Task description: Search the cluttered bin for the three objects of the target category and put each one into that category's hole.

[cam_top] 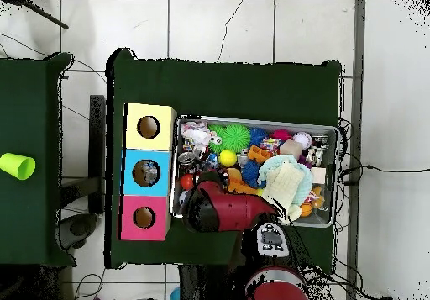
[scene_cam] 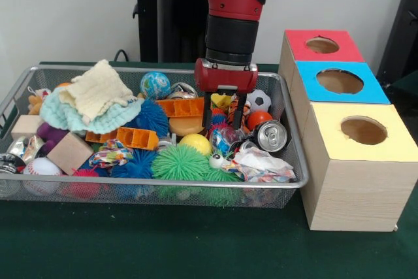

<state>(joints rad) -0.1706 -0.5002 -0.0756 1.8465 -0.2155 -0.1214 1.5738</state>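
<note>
A wire mesh bin (scene_cam: 163,185) holds a heap of toys. My gripper (scene_cam: 223,124) reaches down into its right half, open, with the two black fingers (scene_cam: 207,117) spread either side of a yellow toy and some spiky pieces. I cannot see that it grips anything. Near it lie a soda can (scene_cam: 270,136), an orange ball (scene_cam: 258,119), a soccer ball (scene_cam: 259,100) and a yellow ball (scene_cam: 194,143). Beside the bin stand three boxes with round holes in their tops: red (scene_cam: 322,45), blue (scene_cam: 339,81) and yellow (scene_cam: 364,131). In the overhead view the arm (cam_top: 220,210) hides the gripper.
Elsewhere in the bin are a green spiky ball (scene_cam: 179,163), a blue spiky ball (scene_cam: 153,117), a globe ball (scene_cam: 155,85), orange plastic pieces (scene_cam: 137,138), wooden blocks (scene_cam: 69,153), cloths (scene_cam: 95,93) and crumpled wrappers (scene_cam: 261,164). A green cup (cam_top: 17,165) stands on a separate table.
</note>
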